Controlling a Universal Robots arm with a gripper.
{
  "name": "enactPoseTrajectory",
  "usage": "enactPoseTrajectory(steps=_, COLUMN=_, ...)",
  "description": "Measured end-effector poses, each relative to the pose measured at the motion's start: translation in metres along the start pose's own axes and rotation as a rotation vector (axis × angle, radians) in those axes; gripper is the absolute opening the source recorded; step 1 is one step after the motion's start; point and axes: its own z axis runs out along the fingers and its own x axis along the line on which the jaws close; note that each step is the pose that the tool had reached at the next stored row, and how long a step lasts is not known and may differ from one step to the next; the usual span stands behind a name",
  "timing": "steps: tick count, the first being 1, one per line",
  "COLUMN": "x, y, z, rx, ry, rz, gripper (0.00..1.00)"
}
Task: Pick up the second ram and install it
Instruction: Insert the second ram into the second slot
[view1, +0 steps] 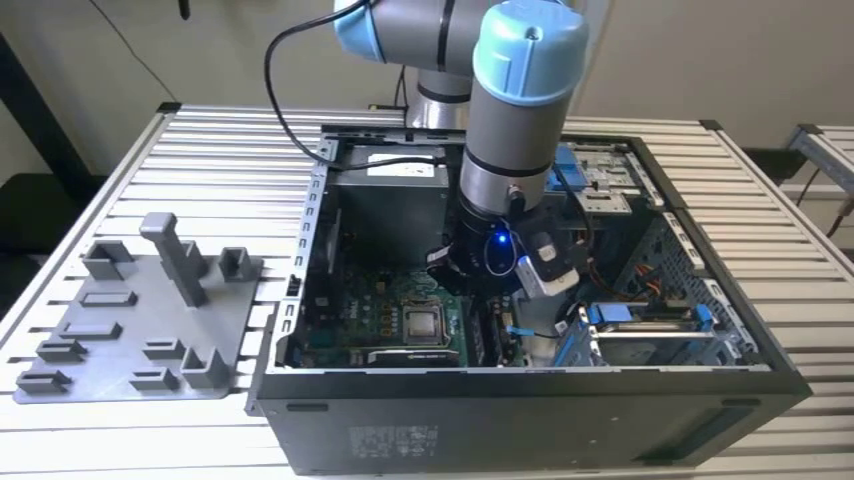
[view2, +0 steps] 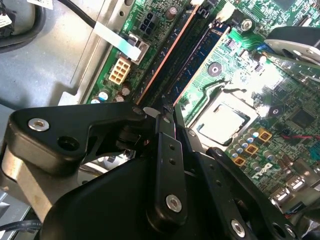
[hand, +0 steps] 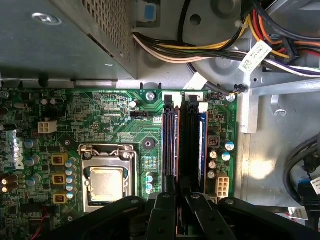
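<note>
Arm reaches down inside the open computer case (view1: 747, 350), wiring bundle (hand: 210, 50) and drive cage (view1: 654, 325) close around it. Gray holder tray (view1: 134, 330) sits outside on the exterior view's left. Gripper (hand: 181, 200) is low over the memory slots (hand: 170, 140) beside the processor socket (hand: 106, 175); fingers close together, but can't tell if they're clamped on anything. Second ram (hand: 190, 140): thin dark stick standing in the slot line directly ahead of the fingertips.
</note>
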Motion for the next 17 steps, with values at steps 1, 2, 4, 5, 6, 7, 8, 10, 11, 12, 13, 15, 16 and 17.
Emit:
enactPoseTrajectory(steps=1, x=0.0000, y=0.0000, z=0.0000, rx=0.0000, ry=0.0000, rz=0.000, gripper=0.14)
enactPoseTrajectory(steps=2, x=0.0000, y=0.0000, z=0.0001, rx=-0.0001, ry=0.0000, rz=0.000, gripper=0.14)
enactPoseTrajectory(steps=4, x=0.0000, y=0.0000, z=0.0002, rx=0.0000, ry=0.0001, rz=0.000, gripper=0.14)
enactPoseTrajectory(steps=5, x=0.0000, y=0.0001, z=0.0003, rx=-0.0005, ry=0.0000, rz=0.000, gripper=0.14)
enactPoseTrajectory(steps=6, x=0.0000, y=0.0001, z=0.0004, rx=-0.0005, ry=0.0000, rz=0.000, gripper=0.15)
enactPoseTrajectory(steps=7, x=0.0000, y=0.0001, z=0.0004, rx=-0.0003, ry=0.0001, rz=0.000, gripper=0.21)
enactPoseTrajectory(steps=8, x=0.0000, y=0.0001, z=0.0004, rx=-0.0002, ry=0.0000, rz=0.000, gripper=0.21)
enactPoseTrajectory(steps=10, x=0.0000, y=0.0000, z=0.0004, rx=-0.0001, ry=0.0000, rz=0.000, gripper=0.28)
enactPoseTrajectory(steps=11, x=0.0000, y=0.0000, z=0.0003, rx=0.0000, ry=0.0000, rz=0.000, gripper=0.28)
enactPoseTrajectory(steps=12, x=0.0000, y=-0.0001, z=-0.0009, rx=0.0000, ry=0.0001, rz=0.000, gripper=0.28)
enactPoseTrajectory(steps=13, x=0.0000, y=-0.0001, z=-0.0033, rx=-0.0001, ry=0.0000, rz=0.000, gripper=0.28)
enactPoseTrajectory(steps=15, x=-0.0001, y=-0.0004, z=-0.0118, rx=-0.0002, ry=0.0001, rz=0.000, gripper=0.28)
enactPoseTrajectory(steps=16, x=-0.0002, y=-0.0006, z=-0.0167, rx=-0.0002, ry=0.0001, rz=0.001, gripper=0.28)
enactPoseTrajectory(steps=17, x=-0.0003, y=-0.0007, z=-0.0212, rx=-0.0001, ry=0.0001, rz=0.001, gripper=0.28)
